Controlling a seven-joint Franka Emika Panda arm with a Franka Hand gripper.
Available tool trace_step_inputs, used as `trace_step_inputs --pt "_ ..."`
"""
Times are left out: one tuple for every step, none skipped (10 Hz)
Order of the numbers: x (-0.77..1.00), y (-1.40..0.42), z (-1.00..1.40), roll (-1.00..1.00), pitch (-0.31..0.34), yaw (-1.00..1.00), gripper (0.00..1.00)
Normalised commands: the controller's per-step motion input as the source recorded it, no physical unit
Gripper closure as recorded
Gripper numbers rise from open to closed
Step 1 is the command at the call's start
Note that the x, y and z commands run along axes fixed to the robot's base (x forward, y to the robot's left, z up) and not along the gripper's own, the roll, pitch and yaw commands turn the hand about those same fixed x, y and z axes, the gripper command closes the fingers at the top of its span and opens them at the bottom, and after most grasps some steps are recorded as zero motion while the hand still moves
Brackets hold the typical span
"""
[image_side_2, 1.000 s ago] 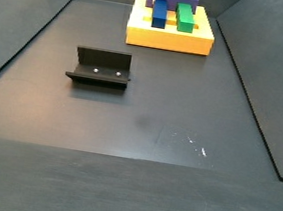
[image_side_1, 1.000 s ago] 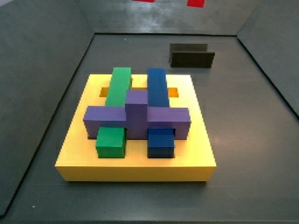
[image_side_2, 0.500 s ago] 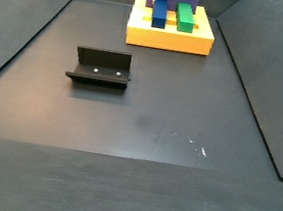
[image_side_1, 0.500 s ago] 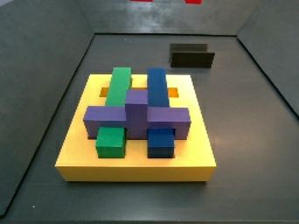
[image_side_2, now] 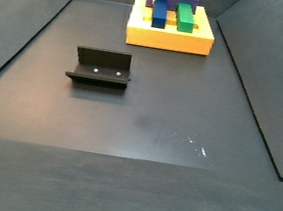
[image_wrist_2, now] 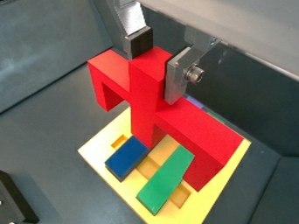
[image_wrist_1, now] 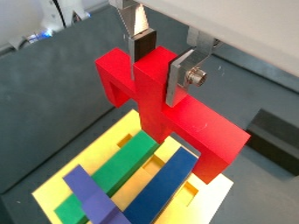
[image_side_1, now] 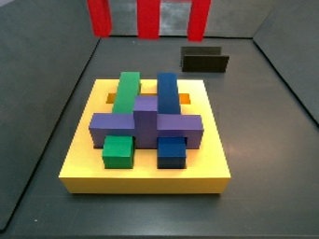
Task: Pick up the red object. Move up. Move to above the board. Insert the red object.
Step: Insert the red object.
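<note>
Looks like a robotics lab test cell

Dark grey walled pen, a bolted fixture (image_side_2: 100,68) on the floor, toy-like yellow board (image_side_1: 147,168), and the gripper (image_wrist_1: 163,61) clamping the red object (image_wrist_1: 176,118) high above it.

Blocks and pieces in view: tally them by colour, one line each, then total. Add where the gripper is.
Red object: 1
Green blocks: 1
Blue blocks: 1
Purple blocks: 1
Yellow board: 1
Dark fixture: 1
Total: 6
The gripper is shut on the red object, above the board.
</note>
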Motion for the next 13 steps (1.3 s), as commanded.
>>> trace_step_inputs --pt "0.0 0.15 -0.79 -0.14 -0.13 0.0 1.0" --pt "0.03 0.15 -0.75 -0.16 -0.124 0.0 1.0" --pt "0.0 0.11 -0.65 -0.16 -0.151 0.0 1.0" --pt "0.0 0.05 -0.57 -0.15 -0.139 0.0 1.0" --pt "0.0 -0.01 -0.44 -0.01 -0.149 0.01 1.0" --pt "-0.05 -0.01 -0.39 0.0 -0.147 0.04 1.0" --pt "-0.01 0.0 -0.26 0.0 -0.094 0.07 1.0" --pt "0.0 0.0 -0.19 0.0 -0.069 0.06 1.0" --pt "0.0 0.0 -0.18 0.0 -0.059 0.05 1.0" --pt "0.0 -0.04 -0.16 0.08 -0.016 0.11 1.0" --pt "0.0 -0.03 -0.16 0.1 -0.01 0.13 1.0" --pt "0.08 0.0 -0.19 0.1 0.0 0.13 1.0" --pt "0.07 -0.03 -0.19 0.11 0.0 0.12 1.0"
